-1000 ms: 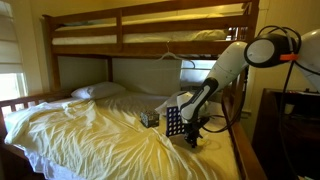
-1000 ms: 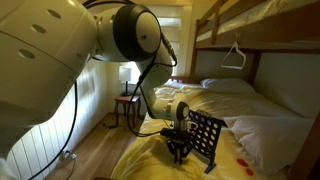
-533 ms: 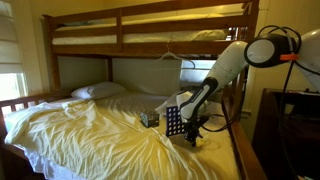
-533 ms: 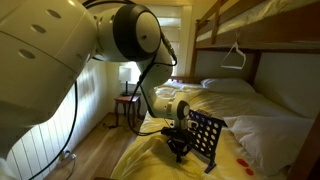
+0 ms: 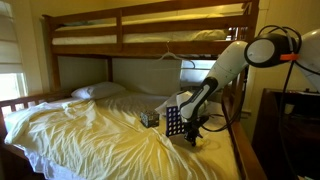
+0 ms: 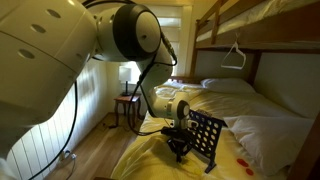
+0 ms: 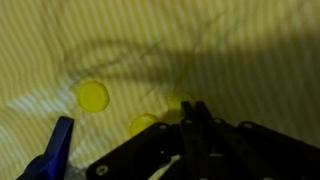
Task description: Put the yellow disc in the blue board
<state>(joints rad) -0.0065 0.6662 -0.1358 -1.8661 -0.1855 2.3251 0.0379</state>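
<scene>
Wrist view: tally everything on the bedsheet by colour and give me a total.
Yellow discs: 3 (one in the light, two in shadow)
Blue board: 1 (only an edge shows at the lower left)
Total: 4

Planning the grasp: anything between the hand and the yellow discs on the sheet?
Nothing visible. In the wrist view the discs lie bare on the sheet, with the nearest disc right at the tips of the hand.
</scene>
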